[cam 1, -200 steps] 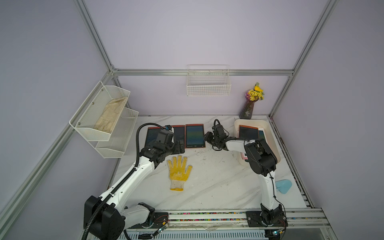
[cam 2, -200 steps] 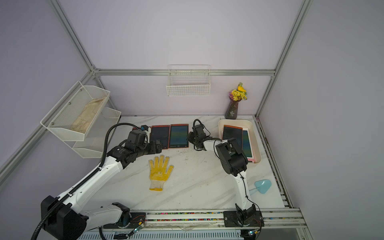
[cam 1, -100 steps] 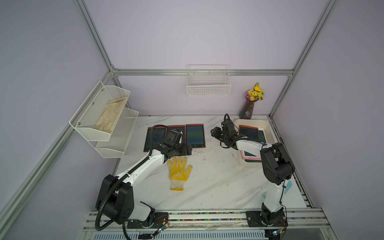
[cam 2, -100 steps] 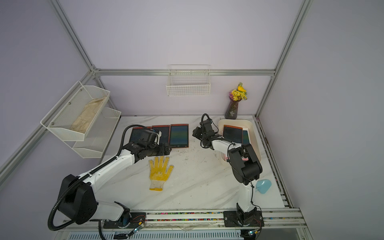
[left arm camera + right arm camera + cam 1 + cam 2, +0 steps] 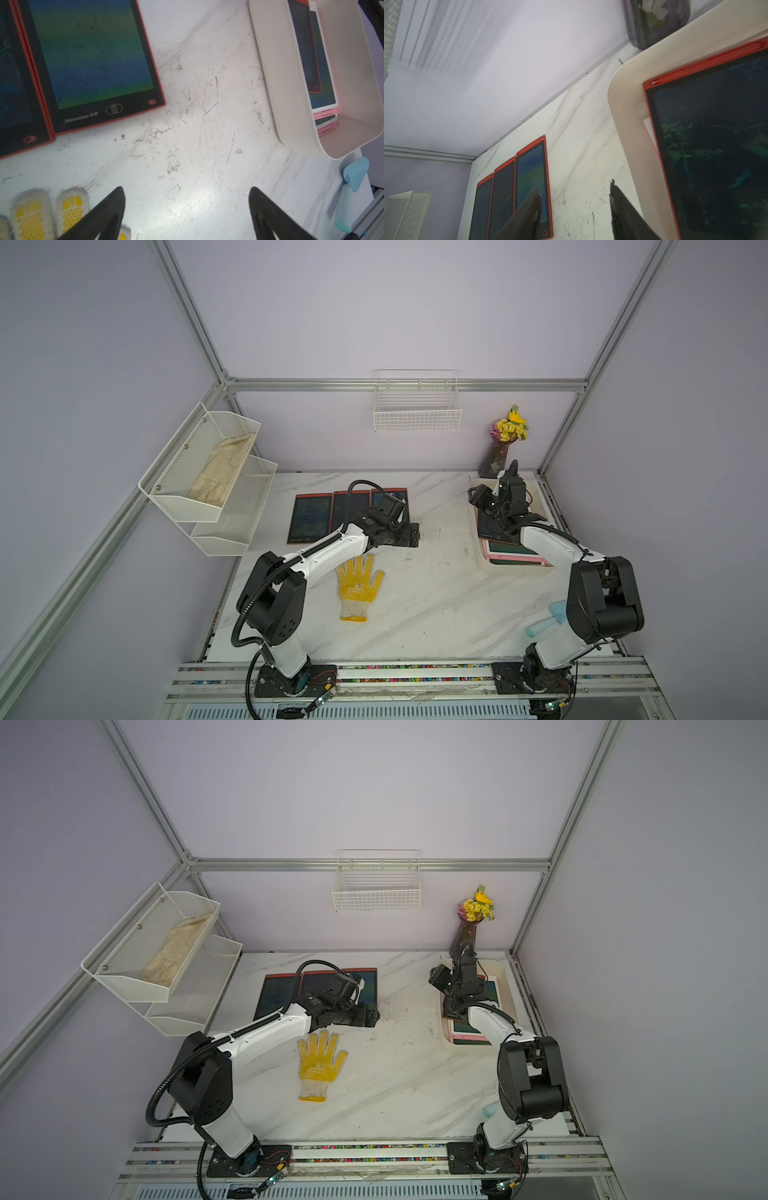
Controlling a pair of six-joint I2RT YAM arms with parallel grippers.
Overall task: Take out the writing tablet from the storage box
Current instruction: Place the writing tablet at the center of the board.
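I am at the step of fetching the next one. A row of tablets [image 5: 309, 518] lies on the table [image 5: 415, 605] at the far left, and my right pincer [image 5: 574, 187] hangs open and empty above the left rim of the storage box [image 5: 623, 116] at the far right. The red tablet [image 5: 716, 145] lies on top inside it. Next, I judge, I should shift right, dip, and pinch its edge. My left pincer [image 5: 187, 191] is spread wide over bare table. The left wrist view shows white and pink tablets [image 5: 325, 108] stacked beneath; the right wrist view shows little of them.

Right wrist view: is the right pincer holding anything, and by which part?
Nothing. The right pincer is open and empty near the storage box rim. The red-framed writing tablet sits in the box, ungripped.
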